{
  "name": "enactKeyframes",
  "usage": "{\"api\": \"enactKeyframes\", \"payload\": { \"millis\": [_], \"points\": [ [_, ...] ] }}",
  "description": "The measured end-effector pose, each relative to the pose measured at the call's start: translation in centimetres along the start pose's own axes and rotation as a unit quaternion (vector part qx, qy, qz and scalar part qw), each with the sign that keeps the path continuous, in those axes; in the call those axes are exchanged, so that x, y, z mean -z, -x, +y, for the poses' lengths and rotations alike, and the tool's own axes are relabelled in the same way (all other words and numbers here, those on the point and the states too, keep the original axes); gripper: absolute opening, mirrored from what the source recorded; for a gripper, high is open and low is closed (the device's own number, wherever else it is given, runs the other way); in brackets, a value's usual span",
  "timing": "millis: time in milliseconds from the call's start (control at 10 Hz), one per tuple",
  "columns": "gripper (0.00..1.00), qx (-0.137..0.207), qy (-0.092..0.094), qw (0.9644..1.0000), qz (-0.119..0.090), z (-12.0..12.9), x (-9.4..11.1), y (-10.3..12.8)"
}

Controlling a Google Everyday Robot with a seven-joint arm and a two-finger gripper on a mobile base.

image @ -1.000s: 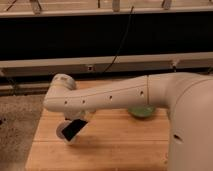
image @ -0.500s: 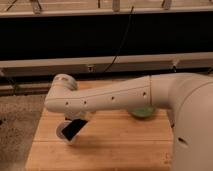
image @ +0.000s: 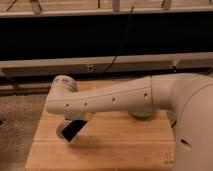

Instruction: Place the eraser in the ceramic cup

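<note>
My white arm reaches from the right across the wooden table [image: 115, 145] to its left part. The gripper [image: 73, 130] hangs under the wrist at the left end of the arm and is pale like the arm. A black, slanted rectangular block, which looks like the eraser [image: 76, 128], sits at the gripper. Just below and left of it a pale round rim shows, which looks like the ceramic cup [image: 63, 135]. The arm hides the rest of both, and I cannot tell whether the block touches the cup.
A green bowl [image: 145, 113] stands behind the arm at the table's back right, mostly hidden. Speckled floor [image: 20, 115] lies to the left of the table. A dark shelf front with a cable [image: 122, 45] runs behind.
The arm has hardly moved. The dark shape under the wrist stays at nearly the same spot.
</note>
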Motion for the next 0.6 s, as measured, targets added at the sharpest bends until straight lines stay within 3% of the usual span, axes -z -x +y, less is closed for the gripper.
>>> {"api": "enactKeyframes", "payload": {
  "millis": [600],
  "points": [
    [0.06, 0.011, -0.010, 0.9999, 0.004, -0.49, 0.06, 0.36]
  ]
}}
